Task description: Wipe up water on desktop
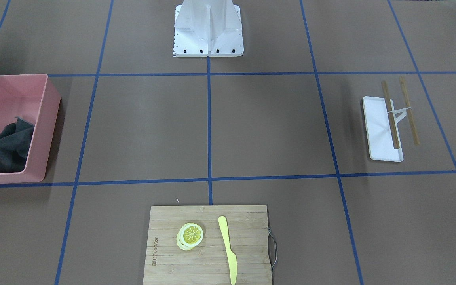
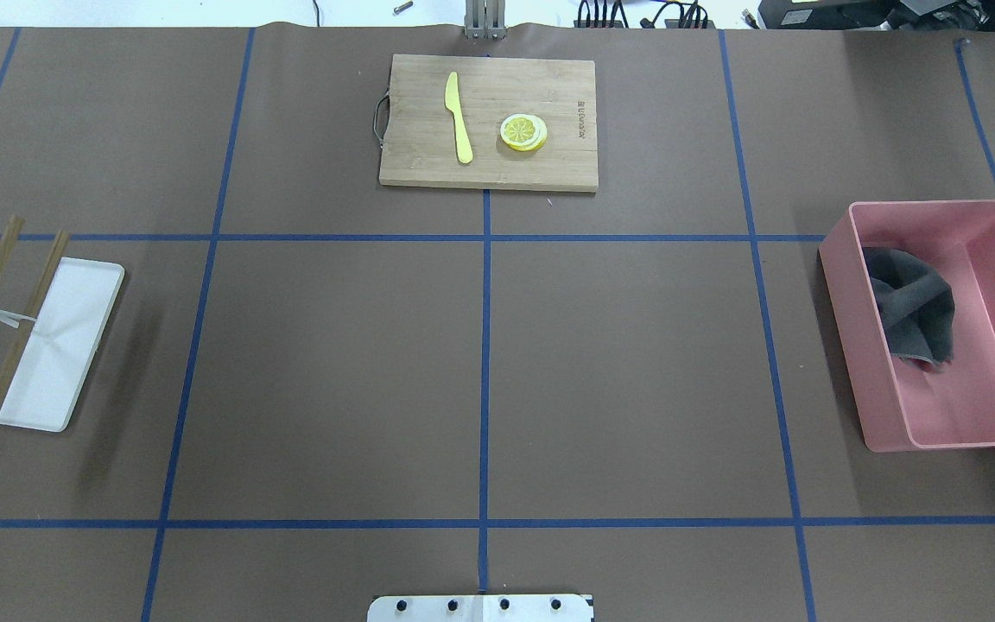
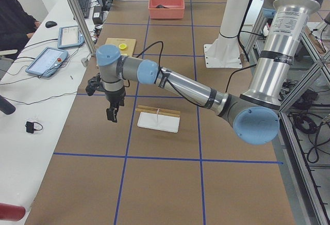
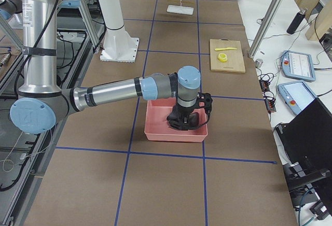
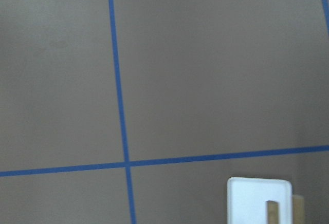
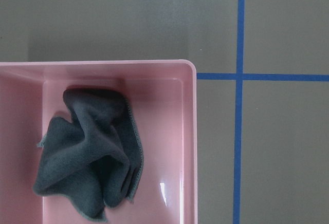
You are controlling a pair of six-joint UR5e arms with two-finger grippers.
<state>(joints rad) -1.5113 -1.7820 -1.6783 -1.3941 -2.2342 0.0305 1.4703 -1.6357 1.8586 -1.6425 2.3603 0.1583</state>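
The desktop (image 2: 333, 363) is a matte brown surface crossed by blue tape lines; I see no wet patch on it in any view. A crumpled dark grey cloth (image 2: 908, 302) lies in a pink bin (image 2: 860, 345) on my right; it also shows in the right wrist view (image 6: 92, 152). My right gripper (image 4: 184, 121) hangs over the bin, well above the cloth. My left gripper (image 3: 111, 114) hovers above the desktop beside a white tray (image 3: 158, 122). Both grippers show only in the side views, so I cannot tell whether they are open or shut.
The white tray (image 2: 66, 345) with two wooden sticks (image 2: 27, 324) across it lies at my left. A bamboo cutting board (image 2: 420, 164) with a yellow knife (image 2: 459, 121) and lemon slices (image 2: 523, 132) sits at the far middle. The white robot base (image 1: 208, 31) stands on my side.
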